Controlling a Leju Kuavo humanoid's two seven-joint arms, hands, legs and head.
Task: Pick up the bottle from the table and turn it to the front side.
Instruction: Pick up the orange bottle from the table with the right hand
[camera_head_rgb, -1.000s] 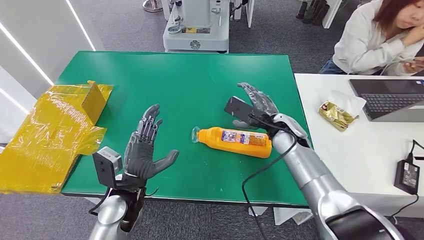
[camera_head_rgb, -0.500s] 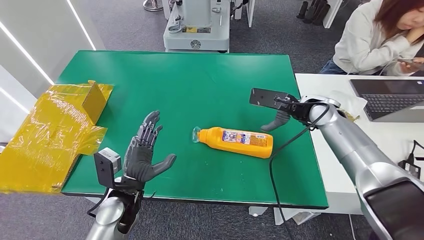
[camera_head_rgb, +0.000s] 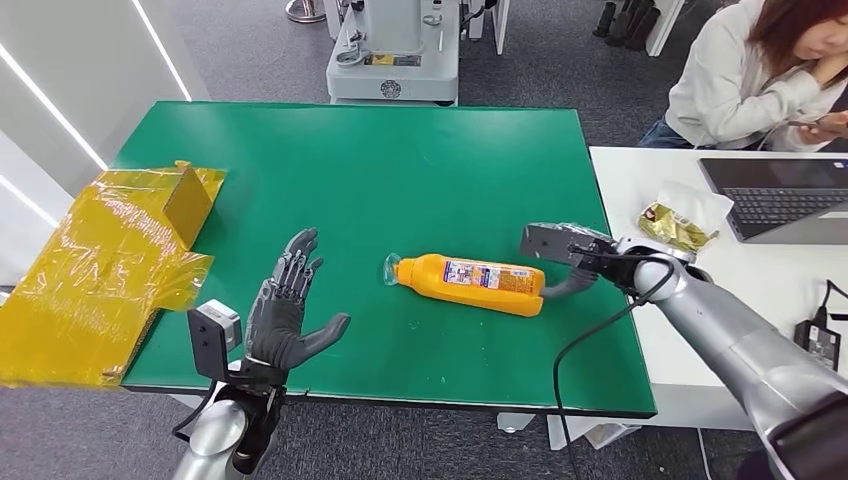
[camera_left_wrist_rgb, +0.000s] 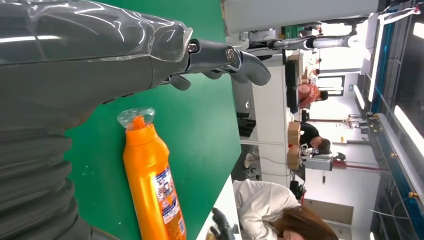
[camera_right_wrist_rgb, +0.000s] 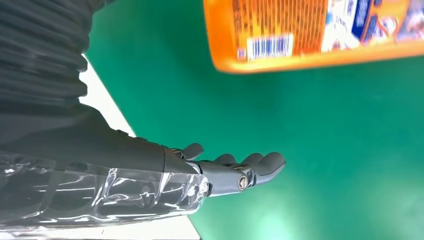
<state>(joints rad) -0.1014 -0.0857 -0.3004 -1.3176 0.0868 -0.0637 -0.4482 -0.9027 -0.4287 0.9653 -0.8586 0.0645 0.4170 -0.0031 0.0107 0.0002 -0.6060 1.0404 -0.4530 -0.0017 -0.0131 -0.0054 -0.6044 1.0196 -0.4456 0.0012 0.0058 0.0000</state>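
An orange bottle (camera_head_rgb: 472, 284) with a clear cap lies on its side on the green table (camera_head_rgb: 400, 160), cap toward the left, a printed label facing up. The bottle (camera_left_wrist_rgb: 152, 185) runs along the left wrist view, and the right wrist view shows the bottle (camera_right_wrist_rgb: 320, 32) base end with a barcode. My right hand (camera_head_rgb: 570, 268) sits just beside the bottle's base end, fingers apart, holding nothing. My left hand (camera_head_rgb: 290, 310) hovers open near the table's front edge, left of the cap, palm toward the bottle.
Crumpled yellow wrapping (camera_head_rgb: 105, 265) lies on the table's left side. A white desk (camera_head_rgb: 720, 290) at the right carries a laptop (camera_head_rgb: 780, 195), a gold packet (camera_head_rgb: 672, 228) and a power adapter (camera_head_rgb: 815, 350). A person (camera_head_rgb: 760, 75) sits behind it. A machine base (camera_head_rgb: 392, 55) stands beyond the table.
My right hand has swung from beyond the bottle, out to the right, then down beside the bottle's base end. My left hand has barely shifted. The bottle has not moved.
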